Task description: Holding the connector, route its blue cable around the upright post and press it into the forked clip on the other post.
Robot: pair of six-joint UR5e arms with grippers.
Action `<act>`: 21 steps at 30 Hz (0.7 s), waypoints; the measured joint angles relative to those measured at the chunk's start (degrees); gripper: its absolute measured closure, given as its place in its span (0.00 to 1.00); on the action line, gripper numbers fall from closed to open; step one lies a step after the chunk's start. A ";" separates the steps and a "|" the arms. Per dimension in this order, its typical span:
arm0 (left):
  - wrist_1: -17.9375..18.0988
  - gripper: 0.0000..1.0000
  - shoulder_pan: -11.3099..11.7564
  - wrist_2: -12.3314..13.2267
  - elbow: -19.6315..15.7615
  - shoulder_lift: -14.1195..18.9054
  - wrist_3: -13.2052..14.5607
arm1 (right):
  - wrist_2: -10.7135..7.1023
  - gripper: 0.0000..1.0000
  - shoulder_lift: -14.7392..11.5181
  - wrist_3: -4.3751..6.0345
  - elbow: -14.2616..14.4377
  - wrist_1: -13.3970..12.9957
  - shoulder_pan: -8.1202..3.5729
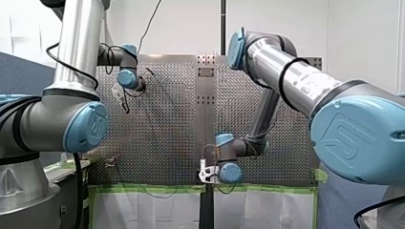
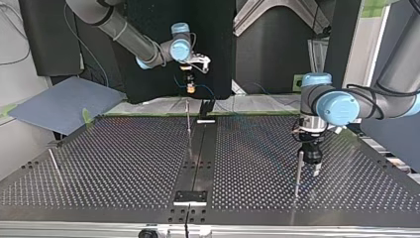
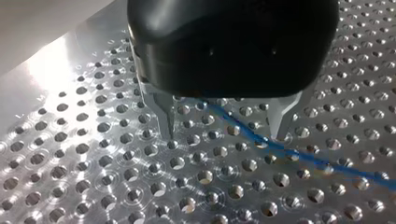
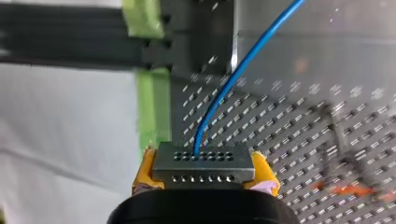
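Observation:
My right gripper (image 4: 201, 176) has its yellow pads (image 4: 145, 169) shut on a grey connector (image 4: 201, 161) with rows of small holes. A blue cable (image 4: 243, 65) leaves the connector's face and runs away over the perforated plate. In the top view this gripper (image 2: 189, 88) hangs high over the table's far edge, above a thin upright post (image 2: 188, 119). My left gripper (image 3: 224, 135) is black with two metal fingers (image 3: 164, 119), open, tips at the plate. The blue cable (image 3: 299, 156) lies on the plate between them. A second post (image 2: 298, 173) stands just beside this gripper (image 2: 311, 166).
A dark rail (image 2: 198, 158) runs down the table's middle, with a black fixture (image 2: 205, 108) at its far end. Another thin rod (image 2: 54, 166) stands at the top view's left. Green tape (image 1: 153, 188) lines the far edge. A blue-grey board (image 2: 64, 104) lies beyond the table.

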 joint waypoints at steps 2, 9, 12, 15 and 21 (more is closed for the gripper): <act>0.00 0.00 0.03 -0.01 -0.01 0.00 0.00 | 0.12 1.00 1.02 -0.18 0.01 -0.55 -0.85; 0.00 0.00 0.12 -0.08 0.00 0.00 0.00 | 0.10 1.00 4.45 -1.12 0.18 -1.75 -4.16; 0.01 0.00 0.13 -0.08 -0.01 0.00 0.00 | 0.00 1.00 5.95 -1.28 0.22 -2.80 -5.66; 0.01 0.00 0.17 -0.08 -0.01 0.00 0.00 | -0.03 1.00 7.18 -1.33 0.22 -3.89 -6.86; 0.03 0.00 0.22 -0.08 0.00 0.00 0.00 | -0.16 1.00 9.62 -1.26 0.20 -5.87 -7.65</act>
